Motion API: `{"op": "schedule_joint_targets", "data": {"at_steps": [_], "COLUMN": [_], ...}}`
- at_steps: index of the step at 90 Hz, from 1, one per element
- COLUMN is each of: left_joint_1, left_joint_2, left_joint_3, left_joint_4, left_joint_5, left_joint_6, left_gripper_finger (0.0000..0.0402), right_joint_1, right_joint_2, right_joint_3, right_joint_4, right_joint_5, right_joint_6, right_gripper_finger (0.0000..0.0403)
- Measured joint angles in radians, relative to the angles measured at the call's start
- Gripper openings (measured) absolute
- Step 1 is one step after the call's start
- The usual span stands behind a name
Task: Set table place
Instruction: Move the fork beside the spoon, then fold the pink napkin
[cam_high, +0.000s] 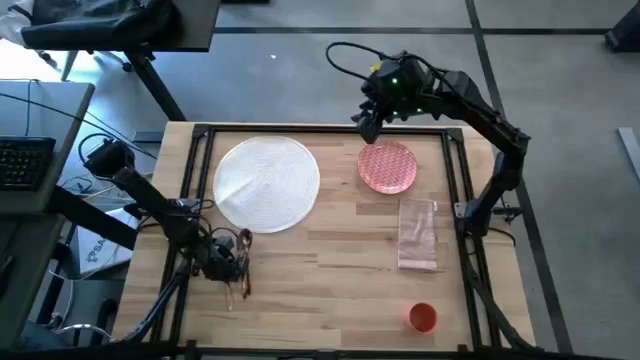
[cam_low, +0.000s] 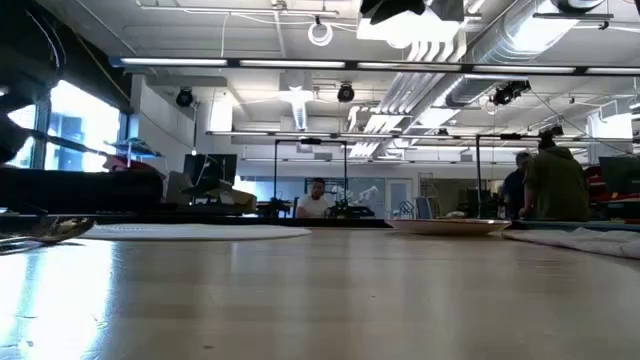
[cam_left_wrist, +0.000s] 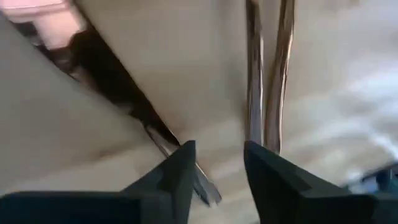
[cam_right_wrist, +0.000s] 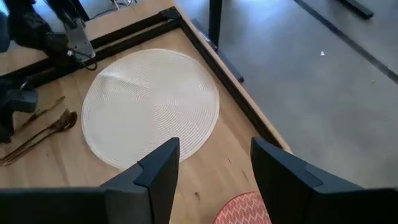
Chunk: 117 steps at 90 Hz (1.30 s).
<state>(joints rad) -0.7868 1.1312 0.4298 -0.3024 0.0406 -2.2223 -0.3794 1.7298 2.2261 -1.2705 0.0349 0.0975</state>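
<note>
No writing or brand mark is legible on anything; on the light wood plank table (cam_high: 330, 250) the left pincer (cam_high: 232, 272) sits low with its fingers parted over the gold-coloured cutlery (cam_high: 240, 268), while the right pincer (cam_high: 368, 125), also spread and empty, hangs high over the table near the small pink patterned round plate (cam_high: 388, 166). Beside that pincer lies the large white woven round placemat (cam_high: 267, 183); the pale pink cloth napkin (cam_high: 418, 234) and small orange cup (cam_high: 423, 318) lie farther off. Only the low view shows people (cam_low: 550, 180) in the room behind, and only the left wrist view shows the cutlery handles (cam_left_wrist: 268, 81) running ahead of its fingertips
</note>
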Motion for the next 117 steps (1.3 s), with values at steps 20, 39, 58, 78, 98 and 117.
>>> {"op": "schedule_joint_targets", "data": {"at_steps": [20, 39, 58, 78, 98, 117], "left_joint_1": [-0.029, 0.049, 0.256, 0.504, 0.748, 0.974], "left_joint_2": [-0.065, -0.091, -0.091, -0.091, -0.091, -0.044], "left_joint_3": [0.216, 0.398, 0.474, 0.505, 0.51, 0.51], "left_joint_4": [-0.291, -0.465, -0.508, -0.503, -0.451, -0.385], "left_joint_5": [-0.113, -0.325, -0.369, -0.328, -0.175, -0.042], "left_joint_6": [0.018, 0.136, 0.385, 0.686, 0.983, 1.261], "left_gripper_finger": [0.0133, 0.0121, 0.011, 0.0103, 0.0103, 0.0103], "right_joint_1": [-0.001, -0.01, -0.036, -0.08, -0.06, 0.005], "right_joint_2": [-0.037, -0.07, -0.171, -0.31, -0.426, -0.505], "right_joint_3": [0.0, -0.073, -0.418, -0.83, -1.112, -1.32], "right_joint_4": [-0.21, -0.286, -0.152, 0.018, 0.09, 0.178], "right_joint_5": [-0.112, -0.237, -0.296, -0.296, -0.296, -0.296], "right_joint_6": [-0.031, -0.126, -0.185, -0.038, 0.191, 0.38], "right_gripper_finger": [0.0177, 0.0177, 0.0177, 0.0177, 0.0177, 0.0177]}}
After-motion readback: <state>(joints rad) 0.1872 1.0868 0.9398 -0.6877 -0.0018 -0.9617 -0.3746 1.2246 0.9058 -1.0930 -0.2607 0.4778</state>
